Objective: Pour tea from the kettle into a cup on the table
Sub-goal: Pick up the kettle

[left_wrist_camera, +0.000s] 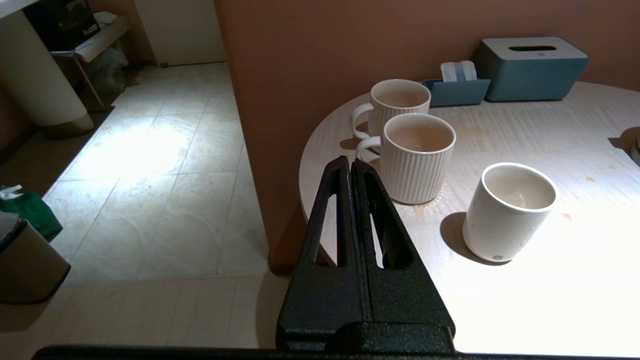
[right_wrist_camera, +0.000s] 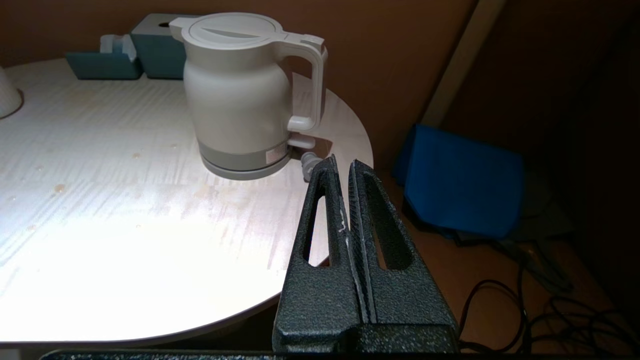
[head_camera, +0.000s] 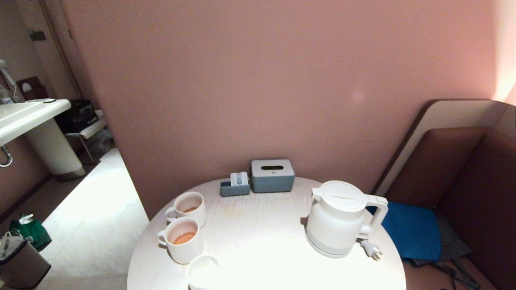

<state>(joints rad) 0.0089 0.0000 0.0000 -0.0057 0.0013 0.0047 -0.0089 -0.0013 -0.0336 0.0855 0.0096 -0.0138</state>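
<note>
1. Standing upright on the round worktop (head_camera: pixel 258 241), the kettle (head_camera: pixel 336 219) has its lid on and its handle turned away from the mugs.
2. The cup (left_wrist_camera: pixel 507 212) sits well apart from the kettle, just beside the nearer ribbed mug (left_wrist_camera: pixel 415 157), which holds tea (head_camera: pixel 184 238).
3. The left tool (left_wrist_camera: pixel 350 167) hangs off the worktop's edge near that mug, fingers pressed together, empty.
4. The right tool (right_wrist_camera: pixel 342 167) hangs near the kettle's foot, fingers pressed together, empty.

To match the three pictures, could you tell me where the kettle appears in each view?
Head view: kettle on the table's right side.
Left wrist view: only a sliver of the kettle's base at the right edge.
Right wrist view: kettle at the table's far edge.
Shared landmark: blue tissue box.
</note>
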